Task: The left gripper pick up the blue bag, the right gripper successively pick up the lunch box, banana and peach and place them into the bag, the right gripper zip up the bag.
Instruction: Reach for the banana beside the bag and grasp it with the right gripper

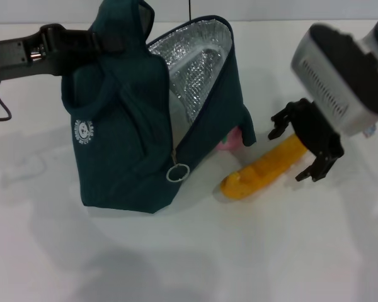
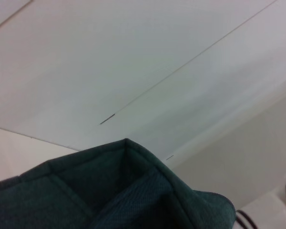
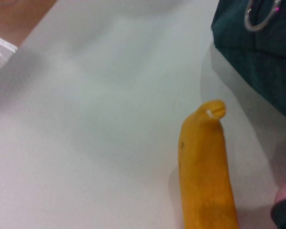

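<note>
The blue bag [image 1: 126, 145] stands on the white table with its mouth open and silver lining [image 1: 198, 63] showing. My left gripper [image 1: 107, 41] is shut on its top handle and holds it up; the fabric fills the bottom of the left wrist view [image 2: 109, 195]. The zip ring [image 1: 177, 172] hangs at the front and also shows in the right wrist view [image 3: 260, 16]. The banana [image 1: 264, 168] lies to the right of the bag, seen close in the right wrist view [image 3: 205, 176]. My right gripper [image 1: 299, 148] is open, astride its far end. The peach [image 1: 229, 141] peeks out behind the bag. The lunch box is partly in view inside the bag.
A black cable [image 1: 0, 107] loops at the table's left edge. The white table [image 1: 239, 251] stretches in front of the bag and banana. A brown surface [image 3: 14, 14] shows beyond the table's edge in the right wrist view.
</note>
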`<act>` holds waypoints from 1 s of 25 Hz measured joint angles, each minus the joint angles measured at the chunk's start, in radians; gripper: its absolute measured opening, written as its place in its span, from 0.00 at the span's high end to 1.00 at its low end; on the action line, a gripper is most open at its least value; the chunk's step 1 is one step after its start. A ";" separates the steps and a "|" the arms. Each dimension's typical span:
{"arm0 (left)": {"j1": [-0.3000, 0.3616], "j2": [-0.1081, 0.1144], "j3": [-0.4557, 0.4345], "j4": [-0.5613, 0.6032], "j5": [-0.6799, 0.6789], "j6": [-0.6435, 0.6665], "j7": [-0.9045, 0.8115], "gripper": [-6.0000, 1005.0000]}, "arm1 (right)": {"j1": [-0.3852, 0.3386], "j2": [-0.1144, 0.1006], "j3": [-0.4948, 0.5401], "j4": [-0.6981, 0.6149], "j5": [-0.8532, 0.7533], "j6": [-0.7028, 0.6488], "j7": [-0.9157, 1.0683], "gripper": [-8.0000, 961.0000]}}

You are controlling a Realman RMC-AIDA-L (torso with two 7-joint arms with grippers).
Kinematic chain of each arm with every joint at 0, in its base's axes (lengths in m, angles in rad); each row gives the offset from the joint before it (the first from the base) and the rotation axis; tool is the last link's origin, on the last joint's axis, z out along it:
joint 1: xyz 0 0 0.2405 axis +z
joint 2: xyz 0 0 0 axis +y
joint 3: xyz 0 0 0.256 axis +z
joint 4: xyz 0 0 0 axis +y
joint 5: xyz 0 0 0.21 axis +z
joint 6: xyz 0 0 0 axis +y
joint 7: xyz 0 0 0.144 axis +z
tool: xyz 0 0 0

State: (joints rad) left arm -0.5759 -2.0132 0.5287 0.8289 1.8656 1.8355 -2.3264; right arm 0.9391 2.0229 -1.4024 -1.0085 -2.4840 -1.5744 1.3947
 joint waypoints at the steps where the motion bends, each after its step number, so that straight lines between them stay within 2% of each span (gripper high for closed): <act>1: 0.000 0.000 0.000 -0.001 0.000 0.000 0.001 0.95 | -0.003 0.000 -0.033 0.016 0.011 0.037 -0.005 0.10; 11: -0.002 -0.001 -0.001 -0.002 0.000 -0.010 0.002 0.95 | -0.004 0.003 -0.126 0.104 0.059 0.172 -0.040 0.13; 25: -0.002 -0.005 0.000 -0.004 0.000 -0.010 0.011 0.95 | 0.001 0.003 -0.141 0.158 0.099 0.225 -0.068 0.15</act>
State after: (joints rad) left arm -0.5783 -2.0184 0.5285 0.8253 1.8654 1.8251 -2.3152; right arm 0.9398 2.0264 -1.5435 -0.8507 -2.3849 -1.3492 1.3269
